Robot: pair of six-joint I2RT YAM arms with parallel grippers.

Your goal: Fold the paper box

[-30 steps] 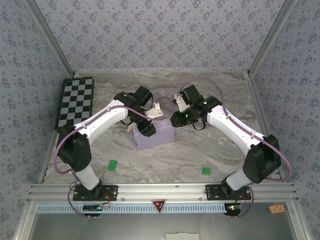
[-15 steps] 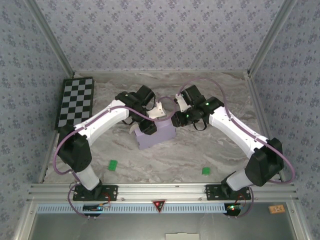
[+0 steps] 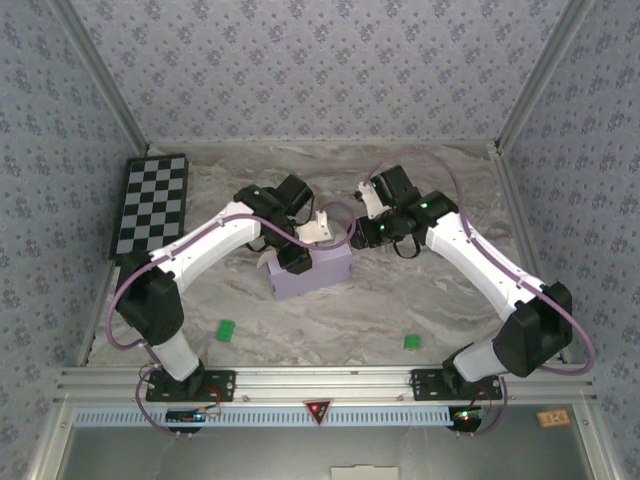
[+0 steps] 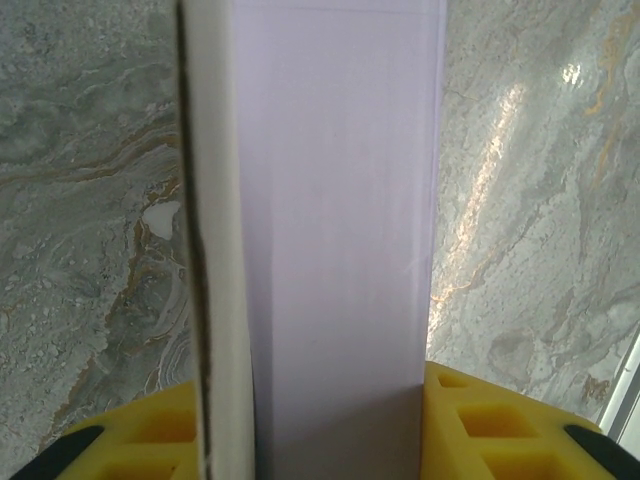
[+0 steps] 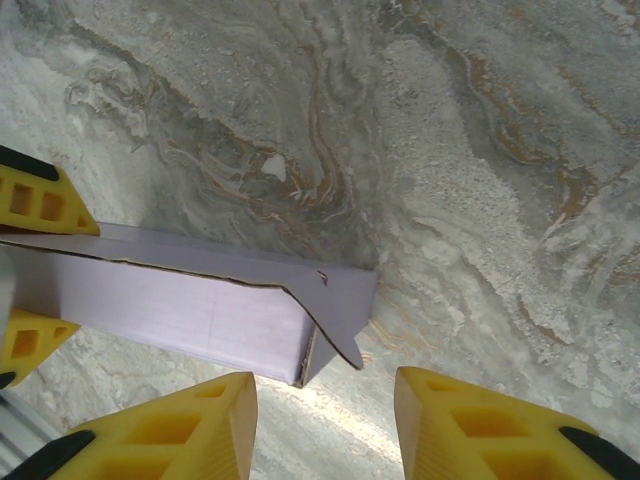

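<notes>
The paper box (image 3: pixel 312 272) lies mid-table as a lavender block, with a cream flap (image 3: pixel 318 229) standing up at its back. My left gripper (image 3: pixel 297 258) sits at its left end. In the left wrist view the lavender wall (image 4: pixel 335 230) runs between the yellow fingers (image 4: pixel 490 420), so the left gripper (image 4: pixel 330 440) is shut on the box. My right gripper (image 3: pixel 358 238) hovers just off the box's right end. The right wrist view has the right gripper (image 5: pixel 325 425) open with nothing between its fingers, and the box corner (image 5: pixel 230 310) ahead on the left.
A black-and-white checkerboard (image 3: pixel 150 205) lies at the far left. Two small green pieces (image 3: pixel 226 329) (image 3: pixel 411 342) rest near the front. Patterned walls close in the marble table (image 3: pixel 440 300) on three sides.
The right gripper has drawn back to the right, off the box's end, and opened a little. The left gripper has closed in on the box wall and holds still.
</notes>
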